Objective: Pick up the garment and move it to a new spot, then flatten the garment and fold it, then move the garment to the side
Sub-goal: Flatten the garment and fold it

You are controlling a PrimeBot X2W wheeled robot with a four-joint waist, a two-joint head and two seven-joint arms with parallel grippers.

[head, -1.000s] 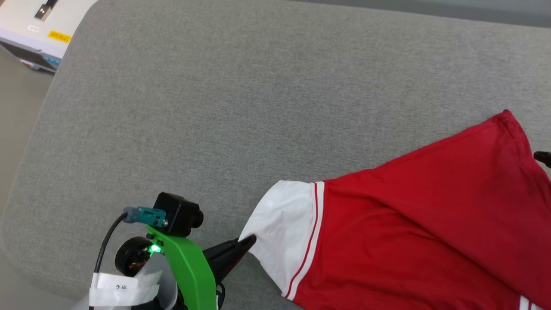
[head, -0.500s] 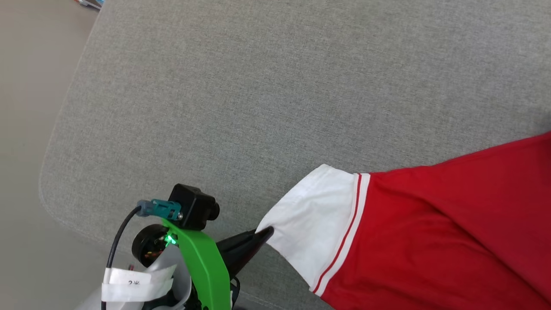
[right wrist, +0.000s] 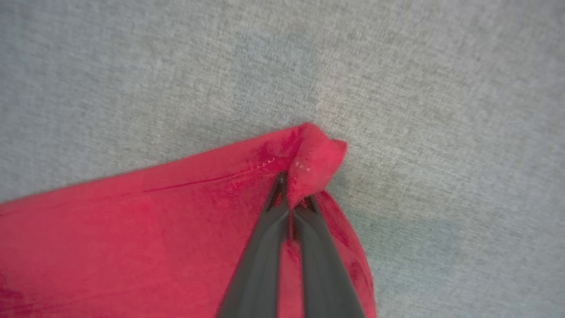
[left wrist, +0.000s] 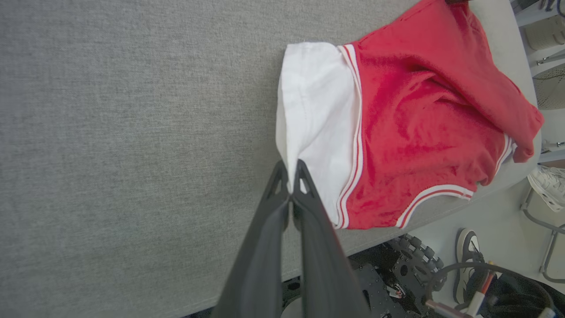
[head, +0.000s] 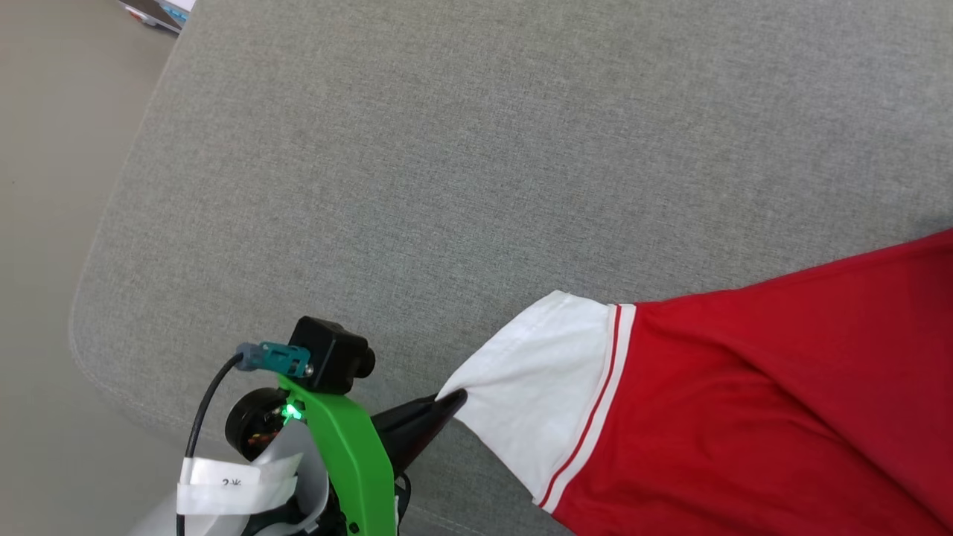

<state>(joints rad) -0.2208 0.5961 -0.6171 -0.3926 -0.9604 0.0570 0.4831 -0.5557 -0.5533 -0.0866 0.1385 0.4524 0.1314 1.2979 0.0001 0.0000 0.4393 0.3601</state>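
At lower left of the head view, L gripper (head: 450,400) comes in low over the near edge, fingers pinched tight on the white sleeve hem of the garment (head: 744,417). R gripper (right wrist: 293,183) is angled down, fingers clamped on a bunched red corner. Garment lies spread btwn them on the grey fabric tabletop (head: 447,149), by its front edge. Beige floor (head: 45,223) past the rounded corner. A shoe (left wrist: 465,245) sits below the edge.

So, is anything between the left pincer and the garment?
Nothing. The left pincer is shut on the edge of the white sleeve of the garment, with no gap. The left wrist view shows this most clearly.
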